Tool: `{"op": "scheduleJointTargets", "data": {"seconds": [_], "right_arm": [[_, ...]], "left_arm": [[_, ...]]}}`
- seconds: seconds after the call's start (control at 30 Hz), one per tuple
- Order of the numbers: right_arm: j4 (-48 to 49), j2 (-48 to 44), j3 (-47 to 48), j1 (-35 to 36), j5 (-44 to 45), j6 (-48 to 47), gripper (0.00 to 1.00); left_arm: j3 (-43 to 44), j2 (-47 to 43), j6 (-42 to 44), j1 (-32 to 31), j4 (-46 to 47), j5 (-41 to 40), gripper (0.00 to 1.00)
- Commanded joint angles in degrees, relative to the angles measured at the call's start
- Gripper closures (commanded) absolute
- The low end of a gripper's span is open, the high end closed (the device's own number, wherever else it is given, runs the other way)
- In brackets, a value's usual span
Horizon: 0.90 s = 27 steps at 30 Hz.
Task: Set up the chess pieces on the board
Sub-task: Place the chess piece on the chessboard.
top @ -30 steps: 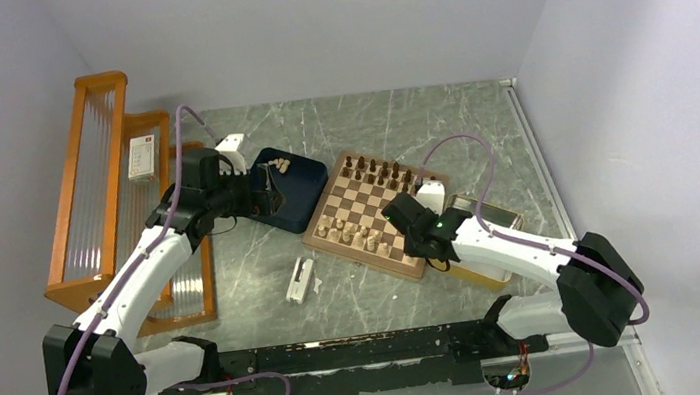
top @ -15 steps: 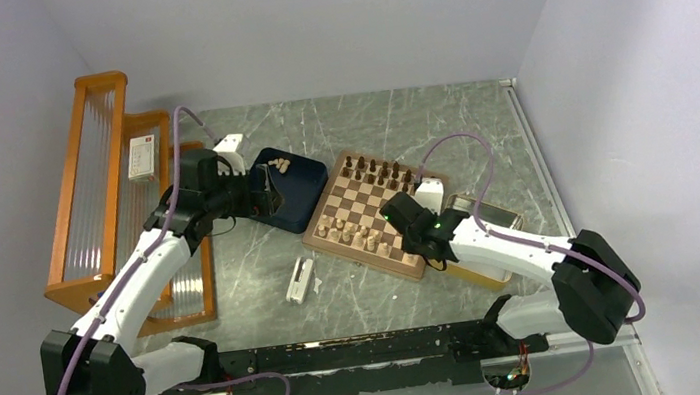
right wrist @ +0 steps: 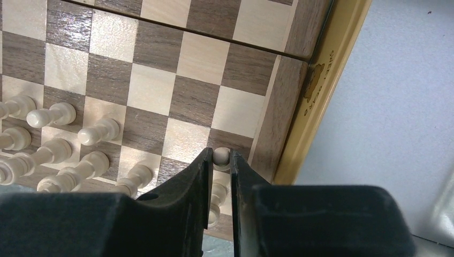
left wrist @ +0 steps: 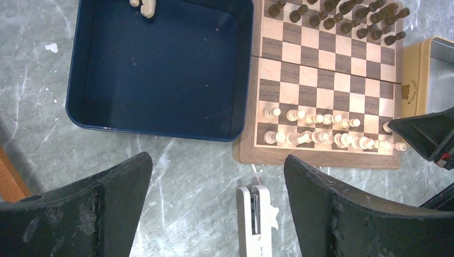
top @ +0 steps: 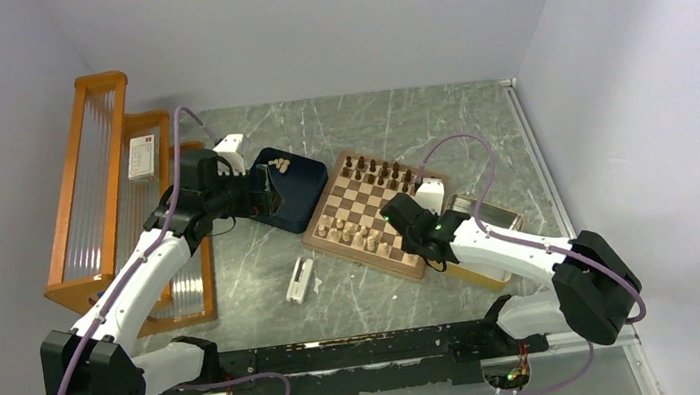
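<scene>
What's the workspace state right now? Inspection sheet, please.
Surface: grey marbled table.
Job's things: board; dark pieces on far rows, pale pieces on near rows; stray pale pieces in blue tray.
Clutter: yellow-rimmed tin, white gadget, orange rack holding white box.
Tools: left tool open near the tray; right tool straddles corner pawn, grip unclear.
Cables: purple cable along each arm.
Surroundings: plain grey walls.

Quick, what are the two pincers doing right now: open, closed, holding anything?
Left pincer: wide open, holding nothing.
Right pincer: slightly open around a pale pawn that stands on the board.
</scene>
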Motion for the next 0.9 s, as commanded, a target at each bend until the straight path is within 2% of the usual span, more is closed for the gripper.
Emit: {"op": "scheduleJointTargets", "data": {"seconds": [0.0, 0.37, 0.87], "right_arm": [[-1.07, 0.84, -1.68, 0.18, 0.97, 0.68, 0.79], [-0.09, -0.93, -2.11, 0.17, 1.03, -0.59, 0.69], [-1.49, -0.16, 4.52, -0.89, 1.9, -3.32, 0.65]], "left_arm": [[-0.68, -1.23, 0.79, 0.35, 1.23, -1.38, 0.03], [0.12, -0.87, 1.64, 0.35, 0.46, -3.21, 0.03], [-0.28, -1.37, 1.77, 0.35, 0.54, -3.29, 0.03]]}}
